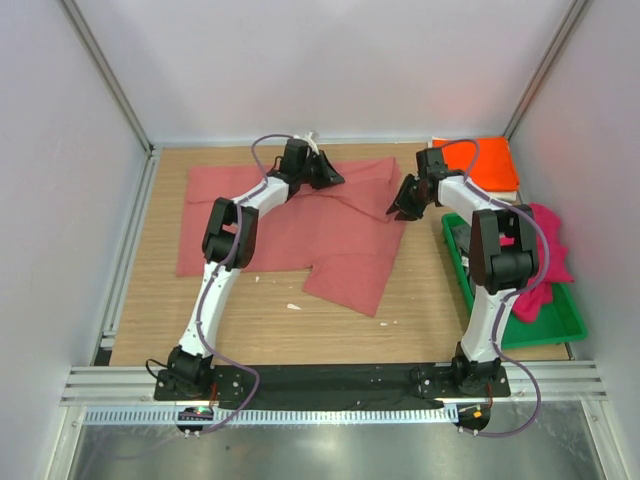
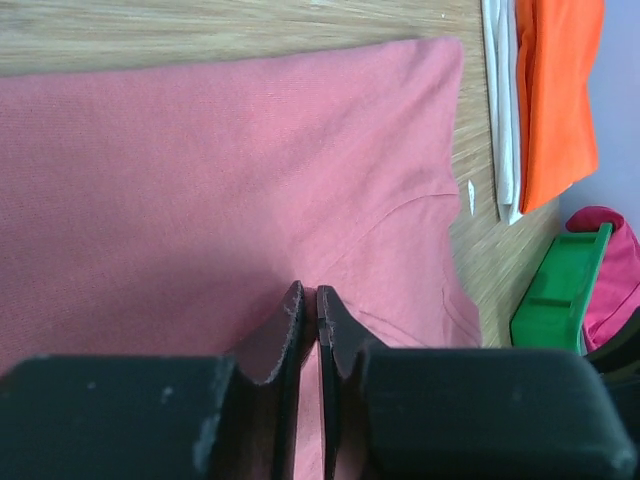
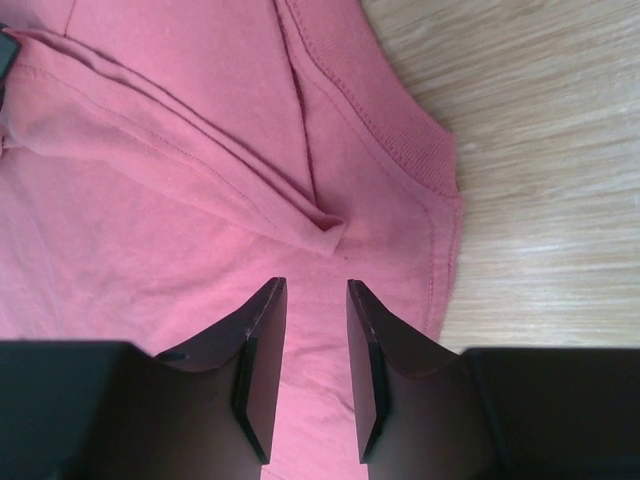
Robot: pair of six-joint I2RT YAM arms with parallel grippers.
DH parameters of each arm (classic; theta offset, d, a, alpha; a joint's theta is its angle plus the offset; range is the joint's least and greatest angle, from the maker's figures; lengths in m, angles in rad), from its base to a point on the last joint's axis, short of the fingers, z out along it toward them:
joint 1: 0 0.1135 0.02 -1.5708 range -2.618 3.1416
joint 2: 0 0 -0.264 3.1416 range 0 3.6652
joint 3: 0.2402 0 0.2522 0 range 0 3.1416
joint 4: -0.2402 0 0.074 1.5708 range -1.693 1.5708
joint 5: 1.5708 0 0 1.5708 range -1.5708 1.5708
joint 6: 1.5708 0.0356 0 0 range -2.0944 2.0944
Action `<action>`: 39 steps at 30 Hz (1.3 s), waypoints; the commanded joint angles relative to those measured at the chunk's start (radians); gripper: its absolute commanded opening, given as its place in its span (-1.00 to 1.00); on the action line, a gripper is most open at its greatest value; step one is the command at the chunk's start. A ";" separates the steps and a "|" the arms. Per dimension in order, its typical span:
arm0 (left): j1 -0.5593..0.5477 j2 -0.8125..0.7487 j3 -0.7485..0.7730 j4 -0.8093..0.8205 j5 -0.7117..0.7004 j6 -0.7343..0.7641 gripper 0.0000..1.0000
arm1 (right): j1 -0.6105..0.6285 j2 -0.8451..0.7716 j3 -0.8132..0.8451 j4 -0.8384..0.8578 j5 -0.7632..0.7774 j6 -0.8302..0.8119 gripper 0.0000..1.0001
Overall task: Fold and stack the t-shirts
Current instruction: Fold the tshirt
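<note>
A dusty salmon-red t-shirt [image 1: 290, 230] lies spread and partly folded on the wooden table. My left gripper [image 1: 325, 175] is at its far edge, and in the left wrist view its jaws [image 2: 308, 290] are closed on a pinch of this cloth. My right gripper [image 1: 403, 208] is open just above the shirt's right side, near a fold and the ribbed collar [image 3: 400, 140], with nothing between its fingertips [image 3: 310, 285]. A bright orange t-shirt [image 1: 485, 160] lies folded at the back right on a white one [image 2: 500, 120]. A magenta t-shirt [image 1: 550, 250] lies bunched in the tray. A dark grey shirt shows in the tray too.
A green plastic tray [image 1: 560, 330] stands at the right edge of the table and also shows in the left wrist view [image 2: 550, 290]. White walls with metal posts close in the left, back and right sides. Bare wood lies in front of the shirt.
</note>
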 commanded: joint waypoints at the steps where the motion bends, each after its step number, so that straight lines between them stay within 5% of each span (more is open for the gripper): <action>1: -0.005 -0.028 -0.013 0.058 0.020 -0.012 -0.84 | -0.007 0.029 0.021 0.051 -0.001 0.002 -0.29; 10: 0.000 -0.048 -0.023 0.062 0.024 -0.022 -1.00 | -0.010 0.075 0.038 0.071 -0.004 -0.008 -0.33; 33: 0.012 -0.057 -0.041 0.096 0.034 -0.072 -0.86 | -0.007 0.109 0.066 0.070 -0.022 0.014 -0.25; 39: 0.014 -0.053 -0.043 0.119 0.040 -0.097 -0.89 | -0.007 0.109 0.066 0.083 -0.036 0.023 -0.43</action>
